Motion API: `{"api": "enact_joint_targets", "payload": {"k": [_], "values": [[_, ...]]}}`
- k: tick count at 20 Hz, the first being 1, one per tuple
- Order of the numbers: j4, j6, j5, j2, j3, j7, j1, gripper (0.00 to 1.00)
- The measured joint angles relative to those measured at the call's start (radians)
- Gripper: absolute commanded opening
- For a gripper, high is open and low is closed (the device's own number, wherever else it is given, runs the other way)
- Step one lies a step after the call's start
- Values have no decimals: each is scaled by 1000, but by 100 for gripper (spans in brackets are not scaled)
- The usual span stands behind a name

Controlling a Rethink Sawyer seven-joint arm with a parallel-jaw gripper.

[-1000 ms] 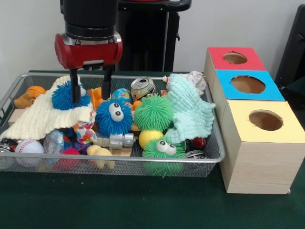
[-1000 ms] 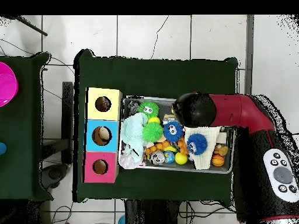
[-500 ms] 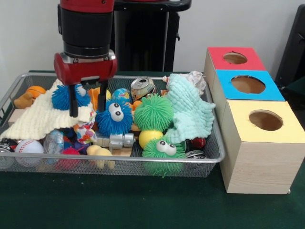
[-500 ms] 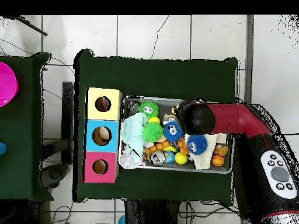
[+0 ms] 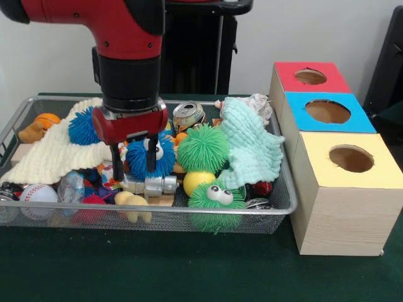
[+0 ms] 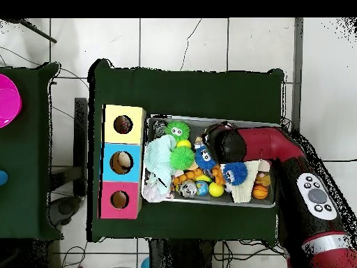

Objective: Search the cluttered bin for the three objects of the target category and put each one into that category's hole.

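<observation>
The wire mesh bin (image 5: 189, 212) is full of toys; it also shows in the overhead view (image 6: 209, 204). My gripper (image 5: 133, 168) is open and low in the bin, its fingers (image 5: 116, 165) in front of a blue spiky ball with eyes (image 5: 165, 157). The polka-dot wrapper (image 5: 105, 172) lies just left of the left finger, mostly hidden. A whitish see-through wrapper (image 5: 70, 187) sits at the bin's front left. A crumpled shiny wrapper (image 5: 255, 100) lies at the back by the mint cloth (image 5: 252, 148). The yellow box's hole (image 5: 351, 158) is to the right, and shows in the overhead view (image 6: 123, 124).
Blue-faced (image 5: 327, 112) and red-faced (image 5: 310, 77) boxes stand behind the yellow one. A cream cloth (image 5: 50, 157), green spiky balls (image 5: 203, 148), a can (image 5: 187, 113) and a baseball (image 5: 38, 192) crowd the bin. My arm (image 6: 279, 146) reaches over the bin's edge.
My gripper has moved toward the bin's middle and come down, from over the cream cloth to beside the polka-dot wrapper.
</observation>
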Motion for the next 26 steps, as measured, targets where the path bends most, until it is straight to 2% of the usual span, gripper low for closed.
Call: {"api": "enact_joint_targets", "payload": {"k": [11, 22, 26], "values": [[1, -17, 0, 54, 47, 0, -32, 100], [5, -17, -1, 30, 123, 0, -154, 100], [5, -5, -10, -5, 112, 0, -155, 100]]}}
